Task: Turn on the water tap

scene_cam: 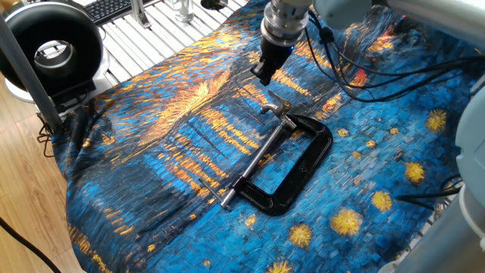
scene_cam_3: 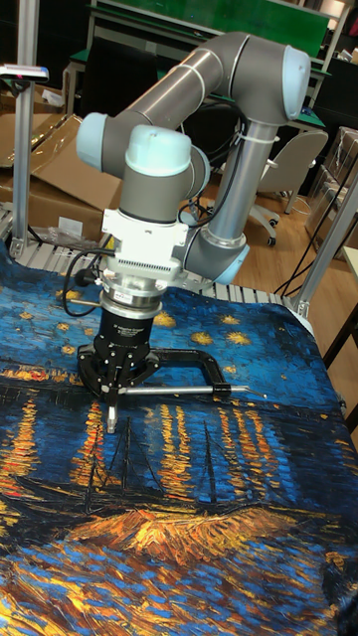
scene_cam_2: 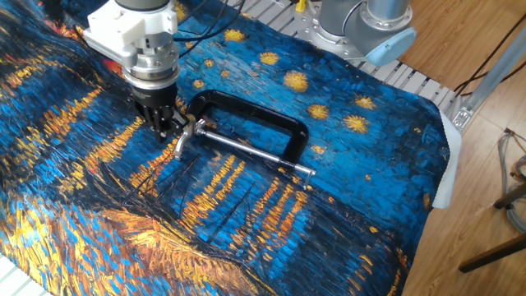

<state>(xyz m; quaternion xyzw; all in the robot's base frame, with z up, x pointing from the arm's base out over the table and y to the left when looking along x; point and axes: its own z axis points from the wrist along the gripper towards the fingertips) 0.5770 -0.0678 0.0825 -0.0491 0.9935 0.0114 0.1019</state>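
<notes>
The water tap is a small silver tap with a lever handle at the end of a long silver screw. The screw runs through a black C-clamp that lies flat on the blue and orange painted cloth. My gripper points down just beside the handle, a little above the cloth. Its fingers look drawn together with nothing between them. It does not touch the handle.
A black round fan-like device and a keyboard sit at the far left beyond the cloth. Black cables trail over the cloth behind the clamp. The arm's base stands at the table's edge.
</notes>
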